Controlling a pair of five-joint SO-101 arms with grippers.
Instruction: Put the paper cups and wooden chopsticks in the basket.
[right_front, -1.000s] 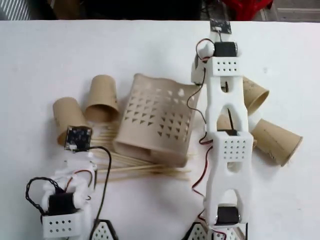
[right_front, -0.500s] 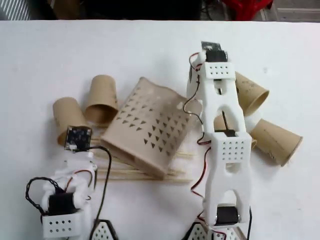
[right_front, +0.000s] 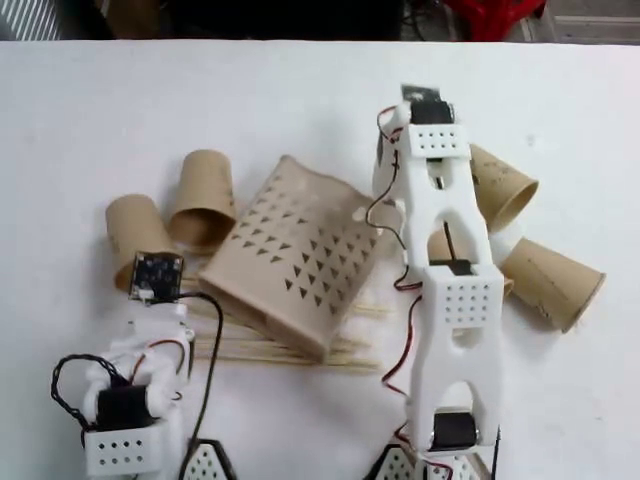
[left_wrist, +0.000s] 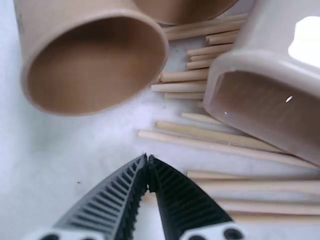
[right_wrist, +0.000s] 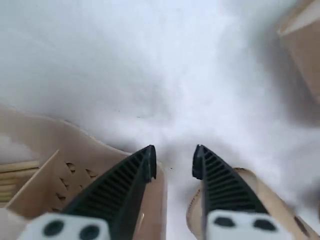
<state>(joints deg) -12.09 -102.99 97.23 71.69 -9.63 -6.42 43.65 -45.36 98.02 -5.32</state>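
The beige plastic basket with triangular cut-outs (right_front: 295, 255) lies tipped on its side in the middle of the high view, its open mouth turned toward the upper right. The pale wooden chopsticks (right_front: 265, 350) lie flat on the white table (right_front: 100, 110), fanned out beneath and just below the basket, some of them running under its wall.

To the left of the basket I see two brown paper cups on their sides, one (right_front: 135, 228) at the far left and a second (right_front: 203, 195) just beside it, close to the basket's upper left corner. On the right, two more toppled cups lie beyond the long white arm, one (right_front: 505, 185) higher and one (right_front: 555, 280) lower.

My left gripper (left_wrist: 148, 160) has its black ribbed fingers pressed together tip to tip, gripping nothing, poised over the chopsticks beside the basket and an open cup.

My right gripper (right_wrist: 174, 157) stands partly open, a moderate gap between the fingers with bare table showing through. One finger sits over the basket's wall, the other over a cup's rim; contact I cannot tell.
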